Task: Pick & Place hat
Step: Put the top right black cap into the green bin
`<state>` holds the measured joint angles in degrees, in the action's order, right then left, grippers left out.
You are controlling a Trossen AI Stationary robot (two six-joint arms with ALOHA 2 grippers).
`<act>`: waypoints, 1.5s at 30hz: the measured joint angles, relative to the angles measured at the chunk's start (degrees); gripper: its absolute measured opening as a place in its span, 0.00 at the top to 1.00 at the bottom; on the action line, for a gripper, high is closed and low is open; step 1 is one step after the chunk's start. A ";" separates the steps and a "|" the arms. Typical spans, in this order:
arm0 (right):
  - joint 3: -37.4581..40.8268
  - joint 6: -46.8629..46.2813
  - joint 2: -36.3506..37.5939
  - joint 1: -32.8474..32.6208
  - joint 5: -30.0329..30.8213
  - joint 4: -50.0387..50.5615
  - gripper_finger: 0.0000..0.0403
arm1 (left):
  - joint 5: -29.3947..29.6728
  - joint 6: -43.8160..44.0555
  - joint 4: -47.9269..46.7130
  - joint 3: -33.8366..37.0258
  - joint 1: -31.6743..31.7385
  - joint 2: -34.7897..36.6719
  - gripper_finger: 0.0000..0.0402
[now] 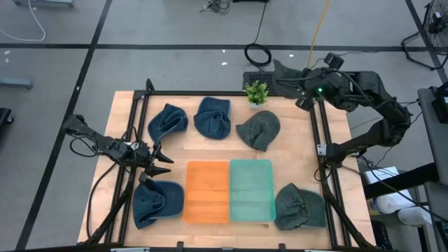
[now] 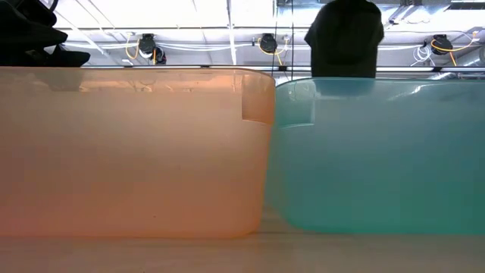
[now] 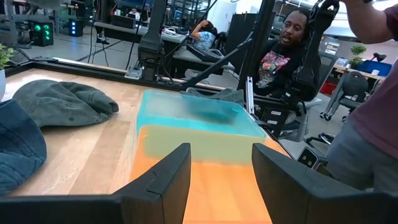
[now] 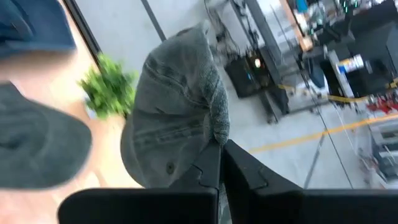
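While the left gripper (image 1: 162,162) is idling, fingers parted, at the frame's left, the right gripper (image 4: 219,163) is clenching a grey hat (image 4: 177,106) upper right.

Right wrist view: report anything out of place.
The right claw, shut on a grey-green hat, holds it out past the table's back edge, over the floor by the small plant.

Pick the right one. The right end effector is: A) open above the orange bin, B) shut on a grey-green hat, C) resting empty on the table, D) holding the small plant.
B: in its wrist view the right end effector is shut, pinching the edge of a grey-green hat that hangs from it.
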<state>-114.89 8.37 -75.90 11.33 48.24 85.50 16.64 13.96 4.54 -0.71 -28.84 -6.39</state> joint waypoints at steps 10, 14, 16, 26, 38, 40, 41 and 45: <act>0.00 3.56 0.00 -7.80 -0.29 -15.71 1.00 | 0.00 0.00 0.00 0.00 0.00 0.00 0.55; 0.00 7.19 0.00 -10.44 -0.11 -23.71 1.00 | 0.00 0.00 0.00 0.00 0.00 -0.01 0.55; 0.00 8.70 0.00 -11.52 0.01 -27.41 1.00 | 0.00 0.00 -0.01 0.00 -0.01 -0.01 0.55; 0.00 11.63 -0.76 -16.99 3.35 -39.14 1.00 | 0.00 0.00 -0.01 0.00 -0.01 -0.01 0.55; 0.07 9.74 -1.25 -25.26 7.43 -42.06 1.00 | 0.00 0.00 -0.02 0.00 -0.01 -0.01 0.55; 0.05 8.42 -1.25 -27.60 9.44 -40.98 1.00 | -0.01 0.00 -0.01 0.00 -0.01 -0.01 0.55; 0.05 7.40 -1.25 -28.81 10.30 -40.33 1.00 | 0.00 0.00 -0.02 0.00 -0.02 -0.02 0.55; 0.04 0.18 -1.37 -33.87 10.66 -37.04 1.00 | 0.00 0.00 0.00 0.00 -0.02 -0.02 0.55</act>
<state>-114.85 8.55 -77.27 -22.54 58.90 48.45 16.64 13.96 4.54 -0.71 -28.86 -6.41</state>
